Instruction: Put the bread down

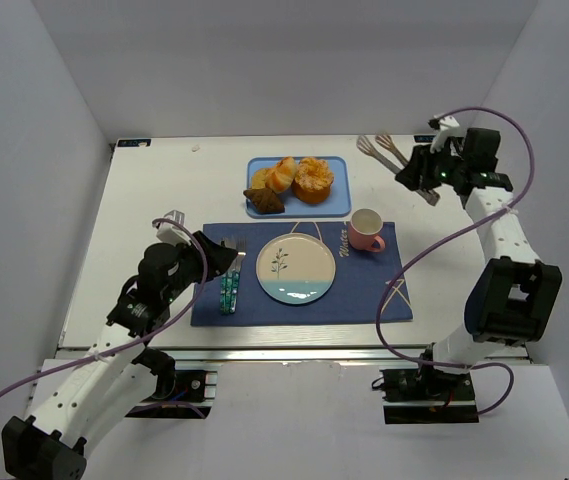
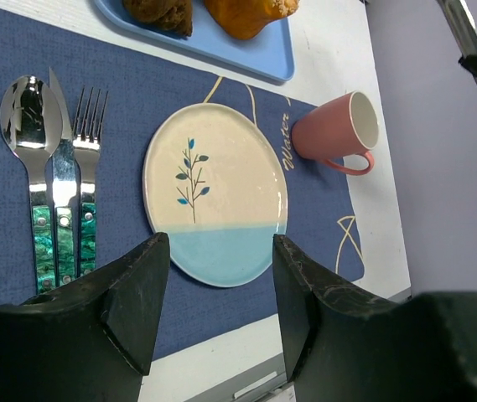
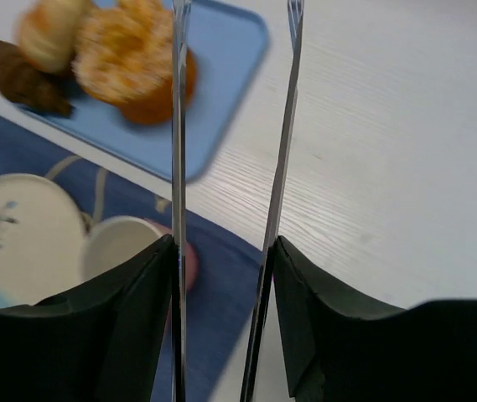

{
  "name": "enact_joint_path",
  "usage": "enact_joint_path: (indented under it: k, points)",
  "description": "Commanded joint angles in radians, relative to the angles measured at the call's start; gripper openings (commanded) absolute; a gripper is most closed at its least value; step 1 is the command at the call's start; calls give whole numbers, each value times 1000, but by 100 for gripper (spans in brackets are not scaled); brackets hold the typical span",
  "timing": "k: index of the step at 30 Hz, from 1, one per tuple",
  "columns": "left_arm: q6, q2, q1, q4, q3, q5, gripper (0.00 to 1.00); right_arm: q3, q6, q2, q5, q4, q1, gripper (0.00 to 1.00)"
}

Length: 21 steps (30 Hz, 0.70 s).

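The bread lies on a blue tray (image 1: 338, 196) at the back: two orange buns (image 1: 312, 178) and a dark brown piece (image 1: 264, 200), also seen in the right wrist view (image 3: 129, 59). A cream and light-blue plate (image 1: 295, 268) sits on the navy placemat (image 1: 364, 290). Over the table's back right, my right gripper (image 1: 416, 172) is half open around metal tongs (image 1: 382, 150); the two tong arms (image 3: 178, 126) press against the inner faces of its fingers and point toward the tray. My left gripper (image 1: 236, 262) hovers open and empty at the mat's left, its jaws facing the plate (image 2: 213, 193).
A pink cup (image 1: 366, 231) stands on the mat to the right of the plate. A spoon, knife and fork with green handles (image 1: 230, 280) lie to the left of the plate, under my left gripper. White walls close in the table on three sides.
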Motion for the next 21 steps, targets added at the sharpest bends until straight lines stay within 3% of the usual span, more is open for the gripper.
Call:
enact_joint_path:
  k: [1,12,21]
  points:
    - [11,-13,-1,-14,49,-19,62,101,149,43,-118,-17,75,55]
    - [3,-41,-1,-66,61,-39,62,302,504,252,-188,115,270,54]
    - [3,-41,-1,-85,69,-39,62,348,640,329,-57,124,396,56]
